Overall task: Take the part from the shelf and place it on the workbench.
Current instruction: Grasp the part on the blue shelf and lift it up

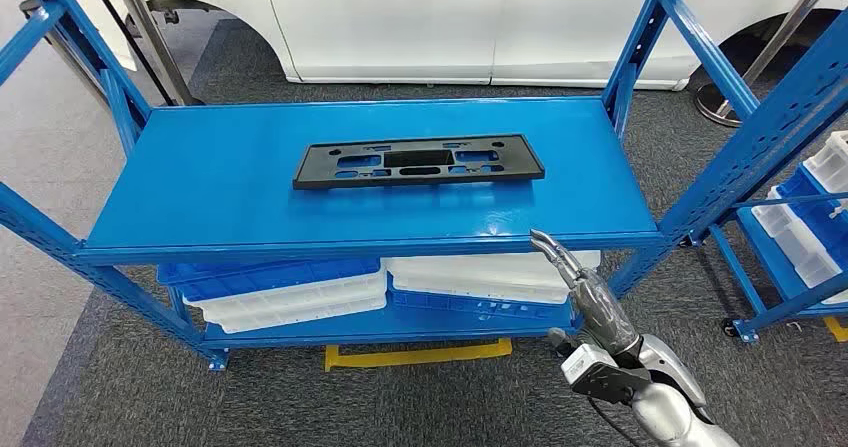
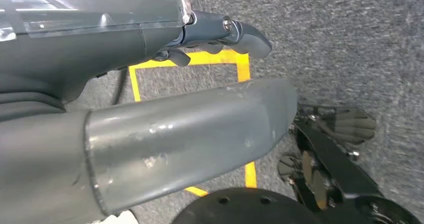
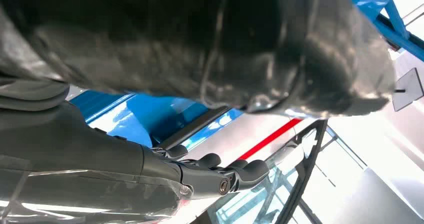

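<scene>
Because the part (image 1: 419, 160) lay flat on the top deck of the shelf (image 1: 200, 212), near the middle and a little toward the back, you had a long, thin black plate to deal with, not a block. It looked like moulded plastic, pierced with slots and a larger window at its centre, so I judged it light and fairly stiff, though likely to flex if lifted by one end. Its surface seemed smooth and the painted deck glossy, so it could have slid away under a push. You would have done best to take it at the near long edge close to the middle, or through the central window, where the balance sat.

Your right hand (image 1: 585, 285) was raised at the shelf's front edge, right of the part and well apart from it, fingers extended and holding nothing. Your left hand (image 2: 150, 83) hung toward the floor with nothing in it; its fingers appeared loosely apart, though the close view left that uncertain.

You had no brand, label or writing to read on the part or the shelf.
</scene>
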